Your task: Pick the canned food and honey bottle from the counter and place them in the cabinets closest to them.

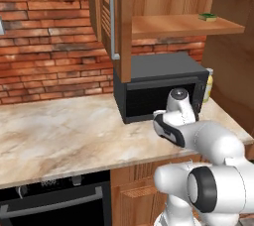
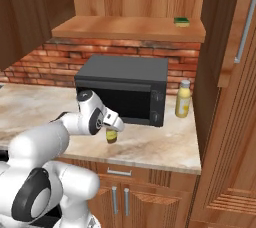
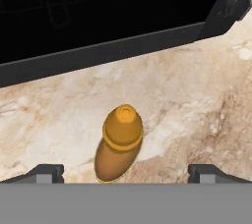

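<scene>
Gripper [image 3: 126, 171] hung spread above the honey bottle [image 3: 119, 142] (by the microwave [image 2: 125, 88]); next needed: descend, pinch it.

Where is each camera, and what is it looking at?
Left base view: behind the arm's left, facing the microwave and counter; arm at lower right.
Right base view: behind its right, same microwave; arm at lower left, honey bottle below the hand.
Hand view: looks down the open pincer at the honey bottle.
Both base views share the sponge on the shelf.
</scene>
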